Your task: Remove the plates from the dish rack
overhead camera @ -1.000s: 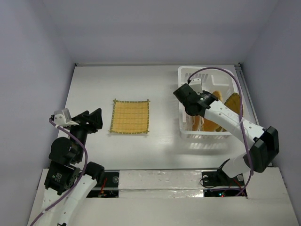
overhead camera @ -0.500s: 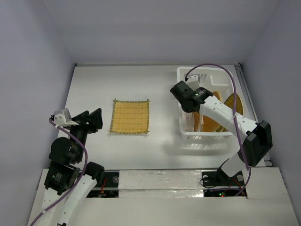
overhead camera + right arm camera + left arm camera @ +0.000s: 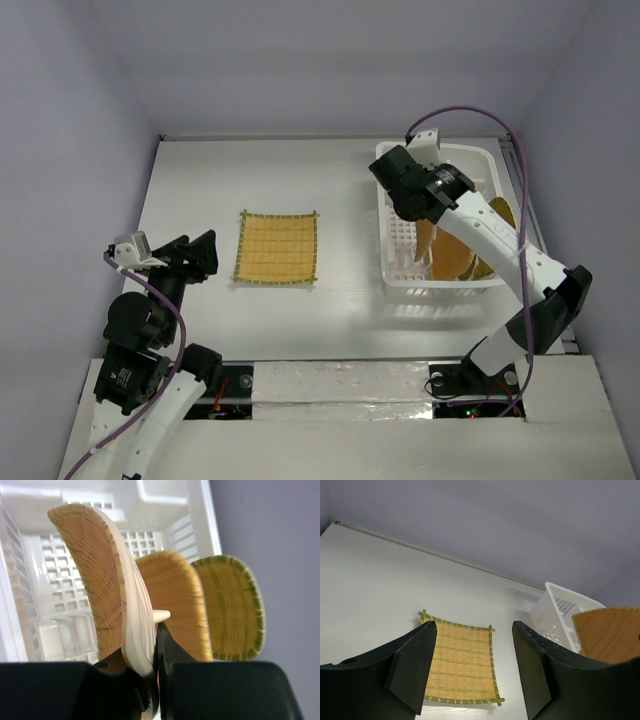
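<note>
The white dish rack [image 3: 440, 285] stands at the right of the table. My right gripper [image 3: 143, 641] is above it, shut on the rim of an upright tan woven plate [image 3: 95, 575] with a cream back. Two more plates stand behind it: a tan one [image 3: 177, 600] and a green-rimmed one [image 3: 232, 607]. From above, the right gripper [image 3: 418, 220] sits over the rack's left half, with plates [image 3: 455, 262] below it. A square grid-pattern plate [image 3: 277, 248] lies flat on the table's middle. My left gripper [image 3: 200, 255] is open and empty, near-left of the square plate [image 3: 460, 662].
The rack [image 3: 555, 605] and the held plate above it [image 3: 612, 632] show at the right of the left wrist view. The rack's pegs and slotted walls [image 3: 60, 575] are below the held plate. A grey wall bounds the table's far edge.
My right wrist has risen over the rack's left half, shut on the plate. The left arm and the square plate have not moved.
</note>
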